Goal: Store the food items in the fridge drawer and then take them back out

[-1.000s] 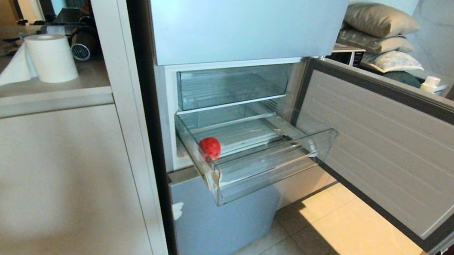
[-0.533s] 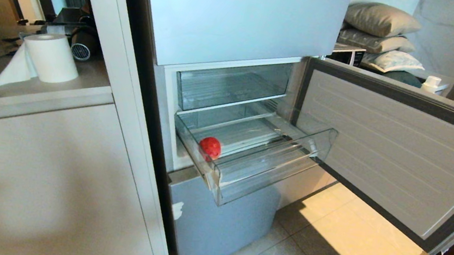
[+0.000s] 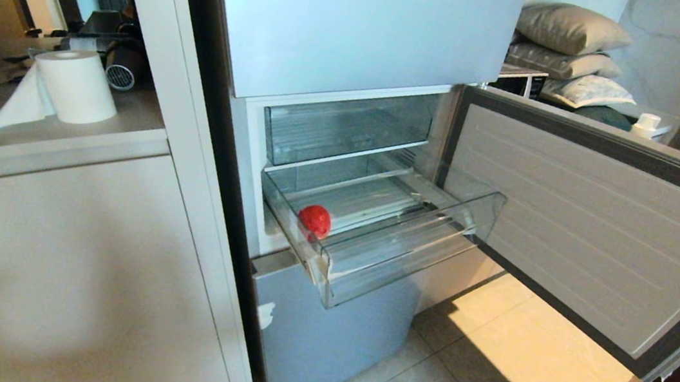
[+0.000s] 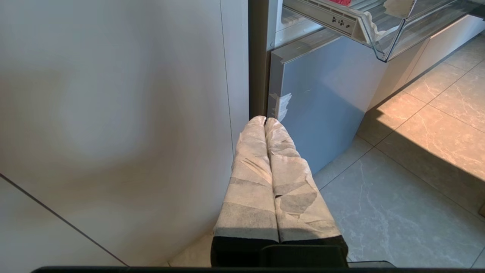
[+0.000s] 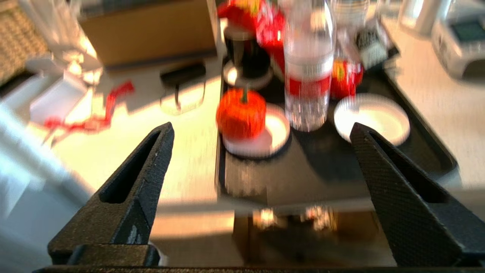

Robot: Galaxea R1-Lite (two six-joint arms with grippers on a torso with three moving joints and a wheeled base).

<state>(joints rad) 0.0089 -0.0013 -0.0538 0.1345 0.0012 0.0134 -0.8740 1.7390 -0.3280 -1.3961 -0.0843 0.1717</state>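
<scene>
The red fruit point(image 3: 314, 221) sits in the fridge drawer point(image 3: 400, 257), close to its front left corner. The drawer is pulled well out of the fridge point(image 3: 359, 31), and the fridge door point(image 3: 595, 229) swings wide to the right, so there is room to reach in from above. The clear drawer above point(image 3: 347, 130) is pushed in and looks empty.

The left gripper point(image 4: 266, 122) is held back from the fridge, out of the head view. Its wrapped fingers point(image 4: 254, 178) are pressed together and hold nothing. It looks parked, out of the way.

The right gripper point(image 5: 261, 131) is off at a counter, over a black tray point(image 5: 424, 151). Its jaws are spread wide with nothing between them. Ahead of it is a small orange pumpkin-like thing point(image 5: 241, 113) on a white dish point(image 5: 274, 136), with a water bottle point(image 5: 308, 64) just beside it. My guess is it is getting ready to pick up more food.

In the head view nothing has changed from a second ago. The fruit and drawer are in the same spot.
</scene>
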